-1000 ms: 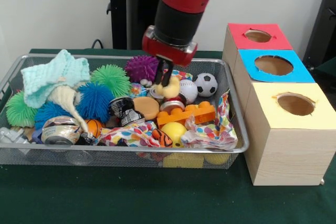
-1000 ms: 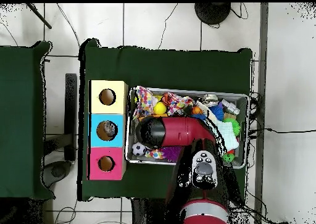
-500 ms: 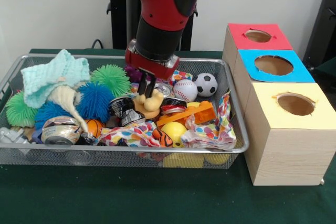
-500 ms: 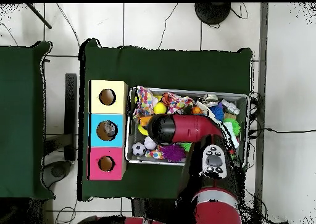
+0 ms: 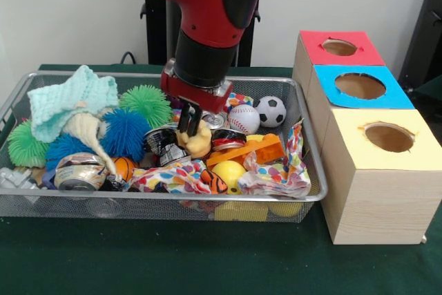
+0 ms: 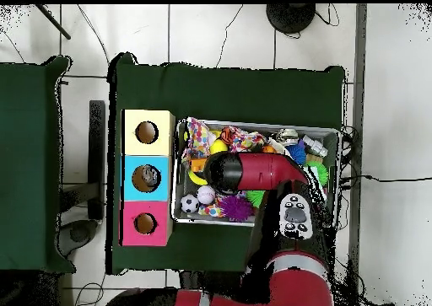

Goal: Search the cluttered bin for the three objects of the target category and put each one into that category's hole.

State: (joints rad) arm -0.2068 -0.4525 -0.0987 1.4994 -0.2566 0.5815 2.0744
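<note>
My gripper (image 5: 190, 129) hangs low in the middle of the wire bin (image 5: 207, 200), shut on a pale yellow toy (image 5: 199, 143). The toy sits between a crushed dark can (image 5: 160, 144) and a red-and-black can (image 5: 226, 139). To the right stand three boxes with round holes: red (image 5: 339, 47) farthest, blue (image 5: 360, 86) in the middle and yellow (image 5: 389, 137) nearest. In the overhead view the red arm (image 6: 249, 173) covers the gripper and the toy, and the boxes (image 6: 147, 178) line the bin's left side.
The bin also holds a soccer ball (image 5: 271, 110), a baseball (image 5: 243, 119), an orange brick (image 5: 250, 150), a yellow ball (image 5: 228, 170), green (image 5: 146, 103) and blue (image 5: 125, 132) spiky balls, a mint knitted cloth (image 5: 72, 98) and dotted wrapping (image 5: 276, 170).
The gripper has carried the pale yellow toy leftward and down, from left of the baseball to low between the cans. The arm's upper part has swung left.
</note>
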